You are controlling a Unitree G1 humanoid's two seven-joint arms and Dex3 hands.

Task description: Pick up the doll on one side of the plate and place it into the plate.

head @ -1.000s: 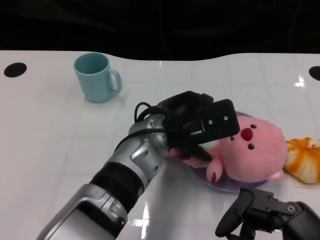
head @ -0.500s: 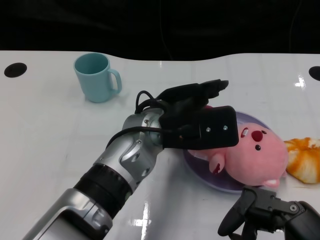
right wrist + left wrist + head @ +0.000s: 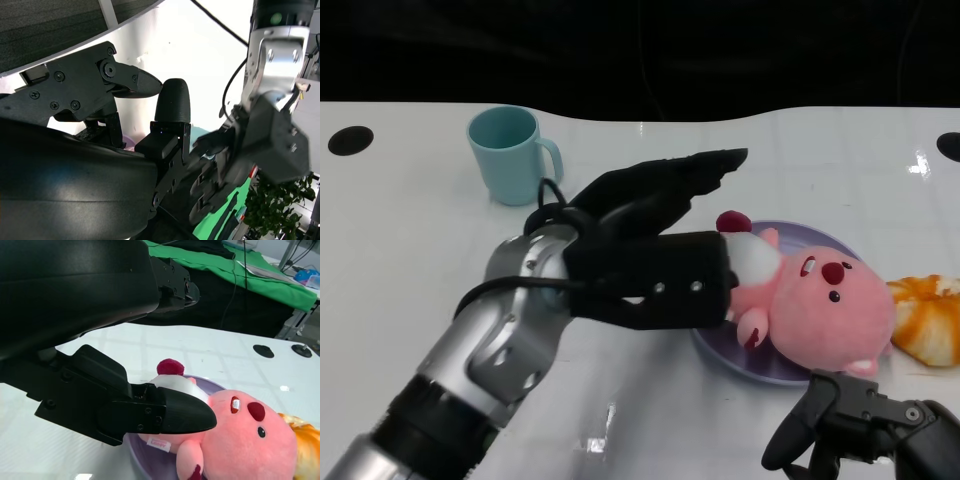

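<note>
The pink plush doll lies on its side in the purple plate, its red-tipped tail toward the cup. In the left wrist view the doll fills the plate just past my fingertips. My left hand hovers at the plate's left side, fingers spread and holding nothing; whether a fingertip touches the doll's white part is unclear. My right hand stays raised at the table's front, near the plate's front rim, fingers closed and empty.
A teal mug stands at the back left. An orange-and-white soft item lies right of the plate, against the doll's head. Dark round holes mark the table's far corners. My left forearm shows in the right wrist view.
My left hand has let go of the doll, opened its fingers and risen. The doll has settled lower in the plate. The right hand has stayed put.
</note>
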